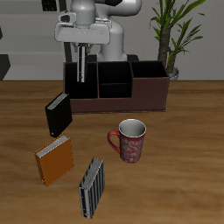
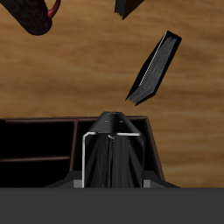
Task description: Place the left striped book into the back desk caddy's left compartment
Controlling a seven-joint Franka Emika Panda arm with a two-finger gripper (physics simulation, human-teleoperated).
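Note:
My gripper (image 1: 80, 52) is shut on the left striped book (image 1: 80, 68), a thin dark book with fine pale stripes. I hold it upright by its top edge. Its lower end is at the open top of the left compartment (image 1: 77, 89), the low-fronted, brown-walled end section of the back desk caddy (image 1: 131, 92). In the wrist view the book (image 2: 112, 162) shows edge-on below my gripper (image 2: 112, 131). The caddy's dark sections (image 2: 35, 144) lie beside and under it.
A plain black book (image 1: 58, 112) leans just in front of the caddy's left end and also shows in the wrist view (image 2: 156, 68). A red patterned mug (image 1: 129, 140), an orange book (image 1: 54, 160) and a grey-and-black striped book (image 1: 93, 185) sit nearer the front edge. A plant (image 1: 175, 31) stands behind the caddy.

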